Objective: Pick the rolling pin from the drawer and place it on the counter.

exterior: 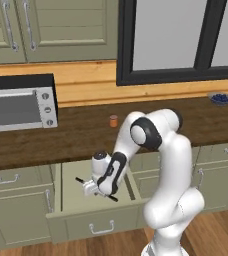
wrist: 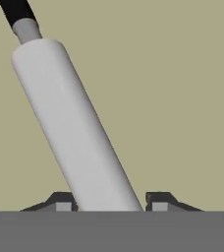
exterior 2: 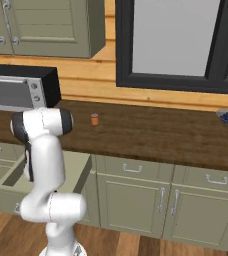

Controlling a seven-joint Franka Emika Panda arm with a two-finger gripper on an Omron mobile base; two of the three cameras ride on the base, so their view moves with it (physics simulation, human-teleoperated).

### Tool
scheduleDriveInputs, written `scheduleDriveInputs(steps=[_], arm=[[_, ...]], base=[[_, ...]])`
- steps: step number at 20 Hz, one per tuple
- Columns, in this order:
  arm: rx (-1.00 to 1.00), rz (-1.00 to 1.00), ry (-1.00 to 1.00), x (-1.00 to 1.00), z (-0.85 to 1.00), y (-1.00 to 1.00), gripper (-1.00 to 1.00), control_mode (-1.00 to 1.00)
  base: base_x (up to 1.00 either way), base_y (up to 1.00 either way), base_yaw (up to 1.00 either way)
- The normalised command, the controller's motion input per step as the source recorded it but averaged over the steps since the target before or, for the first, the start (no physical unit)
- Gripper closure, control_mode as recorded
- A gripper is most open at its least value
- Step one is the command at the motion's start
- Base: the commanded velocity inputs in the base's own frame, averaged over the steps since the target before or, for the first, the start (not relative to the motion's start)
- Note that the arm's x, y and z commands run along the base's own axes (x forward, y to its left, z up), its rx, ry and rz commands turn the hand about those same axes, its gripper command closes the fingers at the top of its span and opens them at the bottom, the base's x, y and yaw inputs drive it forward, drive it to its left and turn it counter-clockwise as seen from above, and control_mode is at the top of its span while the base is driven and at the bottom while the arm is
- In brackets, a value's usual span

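The rolling pin lies on the pale floor of the open drawer, its white barrel running between the two fingers in the hand view, one black handle toward the top of that view. The left finger sits against the barrel; a narrow gap shows beside the right one, so whether the gripper is fully clamped cannot be told. In the left base view the black handle ends stick out on either side of the hand, low inside the drawer.

Progress, as judged: the reach is done and the grasp is at hand; the lift, the carry and the placing on the table are all left.

Clearances: the drawer walls and front panel stand close around the hand, so a straight rise looks needed before any sideways travel, or the handles may catch the rim. On the table, bare wood lies between the toaster oven and the small orange jar, and more to the jar's right toward the blue bowl.
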Motion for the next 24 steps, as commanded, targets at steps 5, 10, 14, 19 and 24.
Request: scheduleDriveInputs(steps=[5,10,14,19,24], arm=[[0.0,0.3,0.0,-0.04,0.97,0.0,1.0,-1.0],[-0.02,0.32,0.0,0.0,1.0,0.02,1.0,-1.0],[-0.03,0.21,0.0,0.0,1.0,0.0,1.0,-1.0],[-0.05,0.08,0.0,-0.11,1.0,0.0,1.0,-1.0],[-0.07,0.01,0.0,0.0,1.0,0.0,1.0,-1.0]], base=[[0.0,0.0,0.0],[0.0,0.0,0.0],[0.0,0.0,0.0],[0.0,0.0,0.0],[0.0,0.0,0.0]])
